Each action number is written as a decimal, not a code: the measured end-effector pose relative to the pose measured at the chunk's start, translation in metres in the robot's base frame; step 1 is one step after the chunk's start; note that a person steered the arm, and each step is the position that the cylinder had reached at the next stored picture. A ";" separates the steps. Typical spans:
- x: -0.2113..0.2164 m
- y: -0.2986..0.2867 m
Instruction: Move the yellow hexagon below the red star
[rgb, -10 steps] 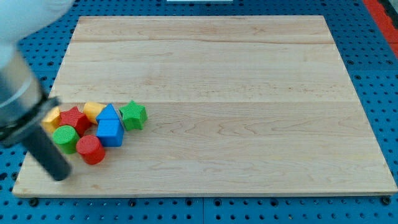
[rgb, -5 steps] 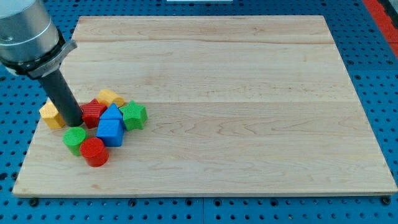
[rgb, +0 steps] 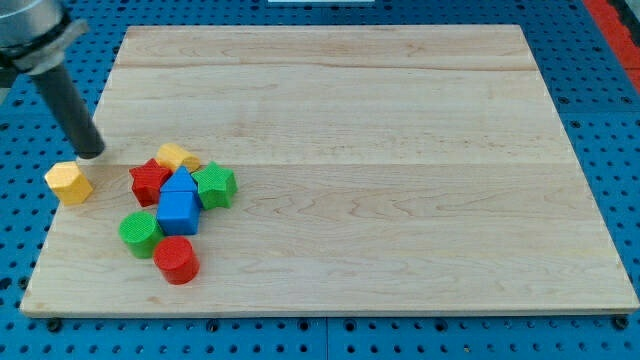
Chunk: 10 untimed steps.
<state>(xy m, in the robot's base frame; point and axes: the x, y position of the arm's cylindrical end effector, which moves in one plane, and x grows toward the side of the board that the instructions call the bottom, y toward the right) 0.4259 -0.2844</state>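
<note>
Wooden board (rgb: 400, 150): my tip (rgb: 92, 153) above yellow hexagon (rgb: 68, 182)

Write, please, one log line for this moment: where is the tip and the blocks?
my tip: above-right of yellow hexagon, apart | red star: right of hexagon, in cluster | hexagon not yet below star
</note>
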 end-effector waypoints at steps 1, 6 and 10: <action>0.041 -0.008; 0.111 0.022; 0.191 0.081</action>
